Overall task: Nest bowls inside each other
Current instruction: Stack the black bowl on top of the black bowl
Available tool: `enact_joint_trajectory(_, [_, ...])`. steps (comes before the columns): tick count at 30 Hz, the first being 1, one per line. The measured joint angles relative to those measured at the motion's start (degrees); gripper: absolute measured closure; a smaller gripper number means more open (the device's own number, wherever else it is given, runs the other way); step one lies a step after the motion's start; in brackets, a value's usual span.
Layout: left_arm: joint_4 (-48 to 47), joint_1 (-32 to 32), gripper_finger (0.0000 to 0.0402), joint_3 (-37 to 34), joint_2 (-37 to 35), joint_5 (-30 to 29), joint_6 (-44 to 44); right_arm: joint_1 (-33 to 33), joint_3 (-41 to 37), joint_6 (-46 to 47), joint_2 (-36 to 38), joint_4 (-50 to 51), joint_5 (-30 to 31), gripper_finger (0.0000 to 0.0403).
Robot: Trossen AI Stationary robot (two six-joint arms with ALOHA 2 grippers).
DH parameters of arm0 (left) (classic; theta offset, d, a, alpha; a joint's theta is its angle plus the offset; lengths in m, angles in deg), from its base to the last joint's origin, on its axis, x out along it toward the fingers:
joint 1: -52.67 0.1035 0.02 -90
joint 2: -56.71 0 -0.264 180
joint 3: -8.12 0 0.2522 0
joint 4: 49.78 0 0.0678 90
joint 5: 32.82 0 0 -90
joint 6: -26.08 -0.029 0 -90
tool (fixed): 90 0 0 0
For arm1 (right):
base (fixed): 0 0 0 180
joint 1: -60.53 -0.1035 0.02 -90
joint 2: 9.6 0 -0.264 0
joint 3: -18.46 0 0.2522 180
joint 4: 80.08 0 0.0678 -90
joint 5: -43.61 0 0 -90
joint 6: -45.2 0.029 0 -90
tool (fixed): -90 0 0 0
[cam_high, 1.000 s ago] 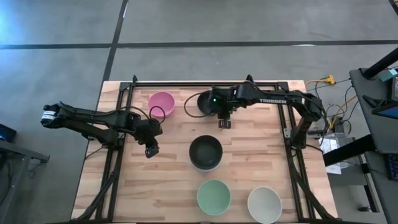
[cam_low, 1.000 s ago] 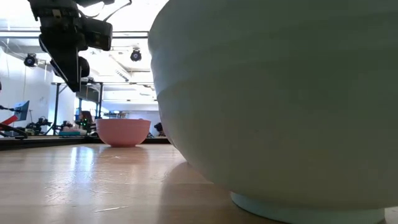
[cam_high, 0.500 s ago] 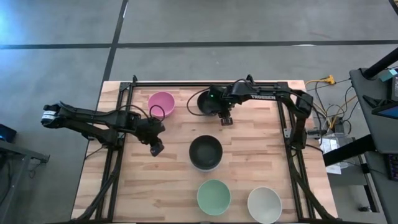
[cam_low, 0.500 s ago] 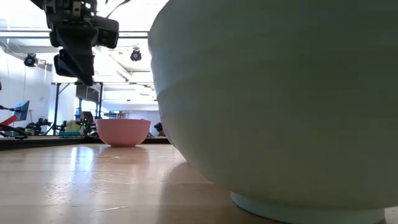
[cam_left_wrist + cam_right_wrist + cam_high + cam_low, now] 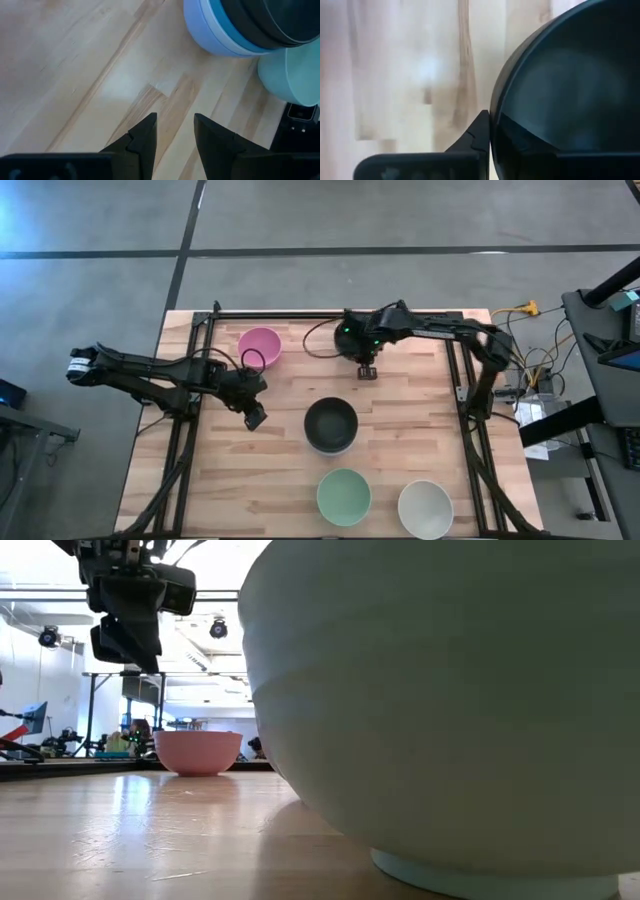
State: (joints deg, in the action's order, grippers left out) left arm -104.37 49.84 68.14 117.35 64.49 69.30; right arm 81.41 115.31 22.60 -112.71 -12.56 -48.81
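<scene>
My right gripper (image 5: 367, 370) is at the table's far middle, shut on a black bowl (image 5: 560, 100), which the arm mostly hides in the high view. My left gripper (image 5: 255, 417) hovers open and empty left of a stack at the table's middle: a black bowl (image 5: 330, 423) nested in a blue bowl (image 5: 215, 40). The left gripper also shows in the left wrist view (image 5: 175, 135) and the low view (image 5: 125, 635). A pink bowl (image 5: 259, 345) stands at the far left. A mint green bowl (image 5: 343, 496) and a white bowl (image 5: 425, 508) stand near the front edge. My right gripper holds the black bowl by its rim (image 5: 492, 117). One finger (image 5: 479, 136) lies against the outside of the wall. The other finger is inside the bowl. The bowl's hollow faces the wrist camera. Whether the bowl is clear of the table does not show.
Bare wood lies between the pink bowl and the stack, and at the table's left. Black frame rails (image 5: 190, 430) run along the left and right sides. The mint green bowl (image 5: 440, 700) fills the right of the low view.
My right gripper has gone a little toward the table's right and far edge, and the black bowl has gone with it from beside the arm to under it. My left gripper has gone toward the table's right, nearer the stack.
</scene>
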Motion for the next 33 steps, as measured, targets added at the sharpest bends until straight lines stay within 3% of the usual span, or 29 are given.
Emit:
enact_joint_trajectory(8, [0.1,-0.2,0.0288,-0.5,0.1,0.0,-3.2,-6.9,0.0,12.8,15.3,-1.6,-16.6,0.0393])
enact_joint_trajectory(12, [-0.1,-0.2,0.0288,-0.8,0.1,0.0,-7.2,-15.8,0.0,15.8,19.1,-3.9,-18.0,0.0393])
enact_joint_trajectory(14, [0.0,-0.2,0.0288,-0.9,0.1,-0.2,-9.5,-21.1,0.0,16.4,19.3,-4.9,-15.7,0.0393])
enact_joint_trajectory(18, [0.2,-0.2,0.0288,-1.3,0.1,-0.5,-13.3,-31.2,-0.1,20.1,17.7,-7.6,0.2,0.0394])
enact_joint_trajectory(20, [-0.1,-0.2,0.0288,-1.6,0.1,-0.5,-13.9,-33.8,0.3,21.8,16.5,-8.2,4.4,0.0394])
enact_joint_trajectory(25, [-0.1,-0.2,0.0288,-1.6,0.1,-0.5,-13.9,-34.5,3.0,29.1,12.6,-3.4,5.5,0.0394])
enact_joint_trajectory(33, [-0.1,-0.2,0.0288,-1.5,0.1,0.1,-13.8,-34.7,11.5,26.4,8.0,0.9,5.0,0.0394])
